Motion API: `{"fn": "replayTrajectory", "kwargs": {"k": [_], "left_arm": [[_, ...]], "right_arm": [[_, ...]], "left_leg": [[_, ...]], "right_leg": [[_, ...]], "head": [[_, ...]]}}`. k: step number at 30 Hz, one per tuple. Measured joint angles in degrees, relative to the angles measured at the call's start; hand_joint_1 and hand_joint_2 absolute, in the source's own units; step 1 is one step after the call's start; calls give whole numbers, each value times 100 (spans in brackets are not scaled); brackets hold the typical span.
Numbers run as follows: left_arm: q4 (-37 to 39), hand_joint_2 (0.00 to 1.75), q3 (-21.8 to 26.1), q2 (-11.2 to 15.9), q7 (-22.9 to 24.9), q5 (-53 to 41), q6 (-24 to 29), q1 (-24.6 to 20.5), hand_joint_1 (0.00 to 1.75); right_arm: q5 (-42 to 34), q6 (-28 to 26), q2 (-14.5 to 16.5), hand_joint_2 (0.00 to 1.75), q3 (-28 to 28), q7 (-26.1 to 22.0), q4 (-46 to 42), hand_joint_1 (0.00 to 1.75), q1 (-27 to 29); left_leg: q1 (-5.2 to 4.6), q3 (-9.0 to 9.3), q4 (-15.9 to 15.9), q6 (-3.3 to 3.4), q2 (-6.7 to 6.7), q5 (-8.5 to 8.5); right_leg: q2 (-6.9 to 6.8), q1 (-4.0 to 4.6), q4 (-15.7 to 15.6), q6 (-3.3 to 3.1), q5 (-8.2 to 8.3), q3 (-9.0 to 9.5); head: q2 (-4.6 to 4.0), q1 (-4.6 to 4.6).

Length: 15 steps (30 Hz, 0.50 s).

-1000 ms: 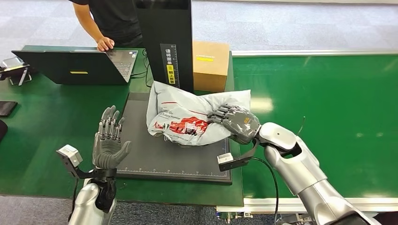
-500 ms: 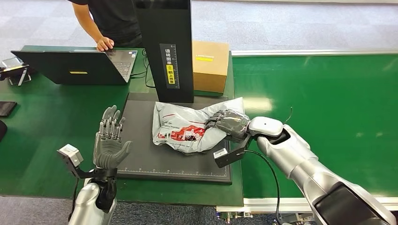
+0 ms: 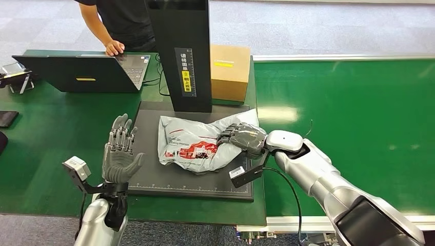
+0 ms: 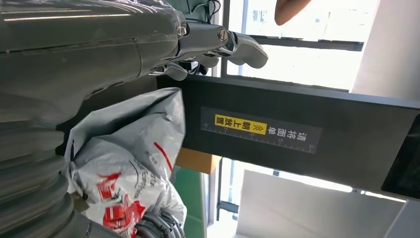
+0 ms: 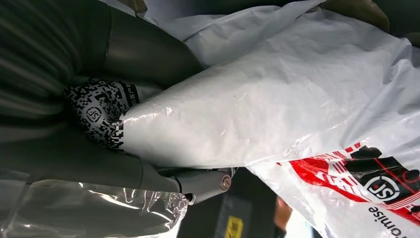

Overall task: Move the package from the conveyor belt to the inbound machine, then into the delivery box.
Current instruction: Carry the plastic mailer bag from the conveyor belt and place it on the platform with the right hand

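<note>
A crumpled grey-white mailer package with red print lies on the black platform of the inbound machine, in front of its black column. My right hand grips the package's right end, fingers curled over the plastic. The right wrist view shows the plastic bunched between the thumb and the fingers. My left hand stands open and upright at the platform's left edge, apart from the package. In the left wrist view the package lies below my open hand.
A cardboard box stands behind the platform, right of the column. The green conveyor belt stretches to the right. An open laptop sits at the back left, with a person's hand on it.
My right hand has brought the package down and to the left, from raised against the column to flat on the platform. The left hand has stayed put.
</note>
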Motion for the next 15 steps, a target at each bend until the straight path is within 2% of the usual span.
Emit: {"fn": "replayTrajectory", "kwargs": {"k": [1,2,5,6,11,15], "left_arm": [[0,175,-11,0,0,3,-3,-2,0],[1,175,-24,0,0,6,-3,-3,0],[3,175,-75,5,0,23,-4,-9,0],[3,175,-93,9,-2,32,-3,-14,0],[7,175,-126,38,-10,140,-23,-27,0],[31,175,-130,46,97,303,66,-30,0]], "right_arm": [[-42,-137,15,175,12,-57,-4,175,26],[-74,-264,28,175,23,-96,-15,155,61],[-132,-526,70,175,45,-94,-61,25,186],[-139,-575,82,175,46,-58,-68,1,221],[-345,-970,113,175,-33,29,-69,0,373],[-1387,-1222,122,175,-444,-260,-253,0,682]], "left_leg": [[0,0,0,0,0,0],[0,0,0,0,0,0],[0,-1,0,0,0,0],[0,-1,0,0,0,0],[0,-2,0,0,0,0],[0,-3,0,0,0,0]], "right_leg": [[0,0,0,0,0,0],[0,1,0,0,0,0],[0,1,0,0,0,-2],[0,2,0,-1,0,-3],[0,1,0,-1,0,-4],[0,0,0,0,-1,-5]], "head": [[0,0],[0,0],[0,-1],[0,-1],[0,0],[0,1]]}}
